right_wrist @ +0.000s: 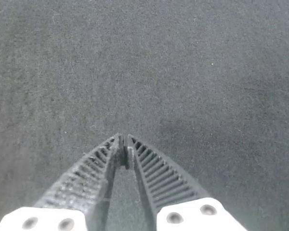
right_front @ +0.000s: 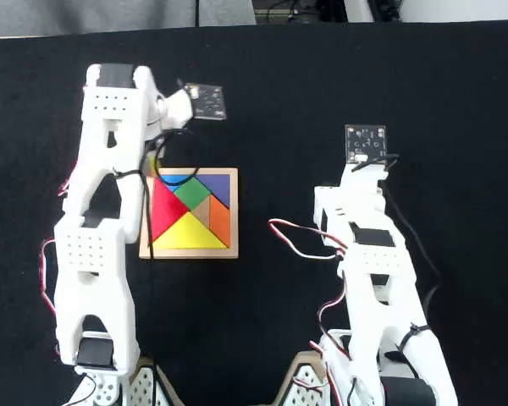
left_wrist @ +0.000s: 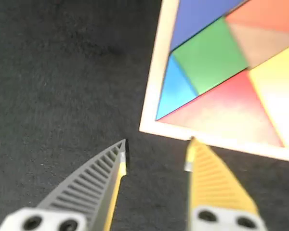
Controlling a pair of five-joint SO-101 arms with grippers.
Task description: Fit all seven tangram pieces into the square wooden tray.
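Observation:
The square wooden tray (right_front: 233, 213) lies on the black table, packed with coloured tangram pieces: red (right_front: 163, 209), yellow (right_front: 189, 233), green (right_front: 191, 192), orange (right_front: 219, 218), dark blue (right_front: 218, 188), light blue and tan. The left wrist view looks onto one corner of the tray (left_wrist: 156, 86), with the same pieces lying flat inside. My left gripper (left_wrist: 156, 153) hovers open and empty just outside that corner, over the tray's far left side. My right gripper (right_wrist: 124, 144) is shut over bare black cloth, right of the tray.
The left arm (right_front: 102, 220) stretches along the tray's left edge and covers part of it. The right arm (right_front: 372, 279) stands right of the tray, with red and white cables (right_front: 292, 241) looping toward it. Black cloth covers the table all round.

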